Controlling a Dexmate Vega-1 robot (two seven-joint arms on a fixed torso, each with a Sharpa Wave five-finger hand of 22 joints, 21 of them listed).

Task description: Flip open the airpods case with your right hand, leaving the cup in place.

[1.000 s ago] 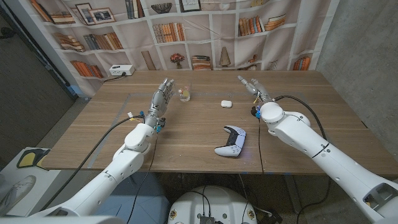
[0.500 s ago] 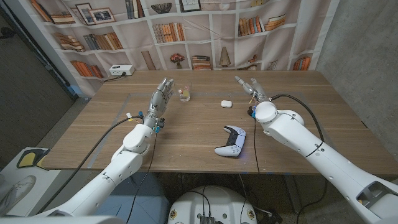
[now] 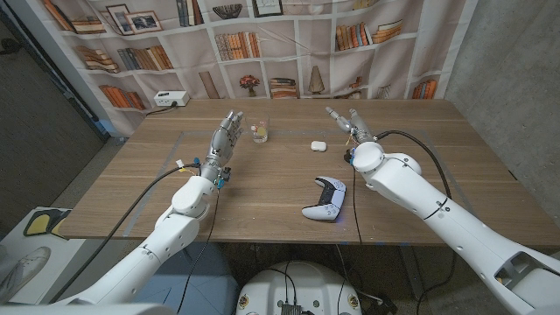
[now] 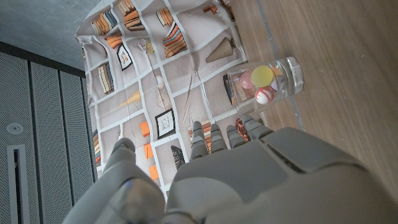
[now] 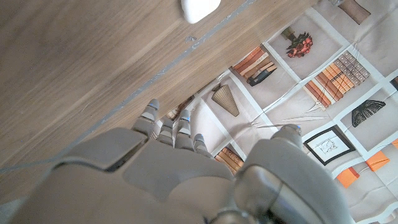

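Two hands up over the wooden table, neither holding anything. Right hand hovers just right of the airpods case, fingers apart and reaching toward the far edge, not touching the case. Case is white, lid closed, lying mid-table a bit toward the back; right wrist view shows it on the wood ahead of the fingertips, apart from them. Left hand raised just left of the cup, fingers spread loosely, close to the cup but contact can't be told from head view. Left wrist view shows the cup as clear glass with small coloured balls inside, yellow, pink and a red-white one, standing beyond the left hand's fingertips with a gap visible. Cup sits left of the case, well apart. White game controller lies nearer the front edge, in front of the case, near the right forearm. Bookshelf-print backdrop behind the table, white power strip at the back left corner
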